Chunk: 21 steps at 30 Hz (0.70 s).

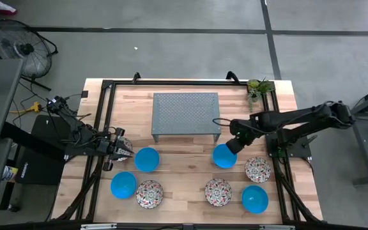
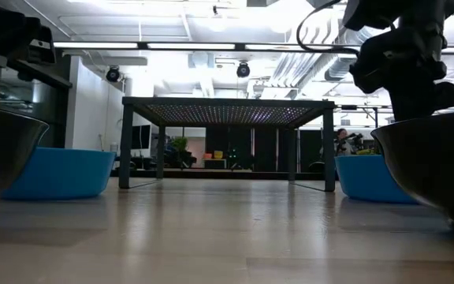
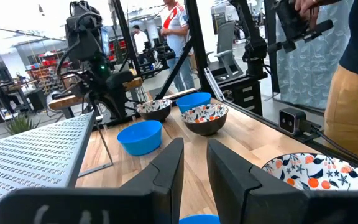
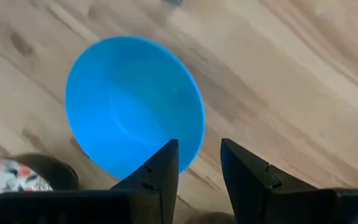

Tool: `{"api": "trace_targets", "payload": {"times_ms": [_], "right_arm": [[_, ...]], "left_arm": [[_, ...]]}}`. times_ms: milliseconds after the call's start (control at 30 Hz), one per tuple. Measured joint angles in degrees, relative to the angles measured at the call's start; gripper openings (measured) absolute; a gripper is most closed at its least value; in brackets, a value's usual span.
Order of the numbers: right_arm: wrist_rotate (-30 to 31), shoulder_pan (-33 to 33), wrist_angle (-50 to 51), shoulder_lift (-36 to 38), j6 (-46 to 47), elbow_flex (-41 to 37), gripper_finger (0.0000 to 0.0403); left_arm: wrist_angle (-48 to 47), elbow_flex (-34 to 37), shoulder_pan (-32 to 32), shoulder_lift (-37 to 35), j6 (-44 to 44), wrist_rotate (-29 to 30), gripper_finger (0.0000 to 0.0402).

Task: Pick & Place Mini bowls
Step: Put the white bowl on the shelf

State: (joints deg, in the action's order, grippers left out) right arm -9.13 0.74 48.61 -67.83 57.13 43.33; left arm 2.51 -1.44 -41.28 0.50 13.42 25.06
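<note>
Eight mini bowls are in sight from above, all on the wooden table [image 1: 190, 172] in front of the grey perforated stand [image 1: 186, 115]. On the left side sit a blue bowl [image 1: 147, 159] just ahead of the left gripper, another blue bowl [image 1: 123, 184] nearer the front edge, a floral bowl [image 1: 149, 193] beside that one, and a floral bowl [image 1: 122, 145] largely hidden under the left gripper. On the right side sit a blue bowl [image 1: 224, 156] below the right gripper, a floral bowl [image 1: 257, 168] next to it, a floral bowl [image 1: 218, 191] toward the front, and a blue bowl [image 1: 255, 198] at the front right. The left gripper [image 1: 125, 151] is raised over the table's left part; its wrist view shows the two dark fingers [image 3: 166, 171] parted with nothing between them, a floral bowl [image 3: 319, 172] close beside them and a sliver of blue rim just below. The right gripper [image 1: 231, 144] hangs over the blue bowl near the stand's front right leg; in its wrist view [image 4: 197, 165] the fingers are spread and straddle the near rim of that bowl [image 4: 132, 106], one tip inside and one outside, not yet closed on it. People stand in the room beyond the table.
</note>
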Motion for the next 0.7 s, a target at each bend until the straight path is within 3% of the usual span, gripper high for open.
{"api": "trace_targets", "payload": {"times_ms": [167,400,700], "right_arm": [[-2.01,3.05,0.13,-0.42,3.45,0.0,0.0108],[-4.87,8.74,3.66,-0.4,15.83,0.0,0.0108],[-4.2,15.59,5.21,-0.35,31.81,0.0,0.0108]], "left_arm": [[0.01,0.01,0.02,-0.01,0.01,0.0,0.0066],[0.01,0.0,0.02,-0.01,0.0,0.0,0.0066],[0.01,-0.01,0.02,0.01,0.01,0.0,0.0066]]}}
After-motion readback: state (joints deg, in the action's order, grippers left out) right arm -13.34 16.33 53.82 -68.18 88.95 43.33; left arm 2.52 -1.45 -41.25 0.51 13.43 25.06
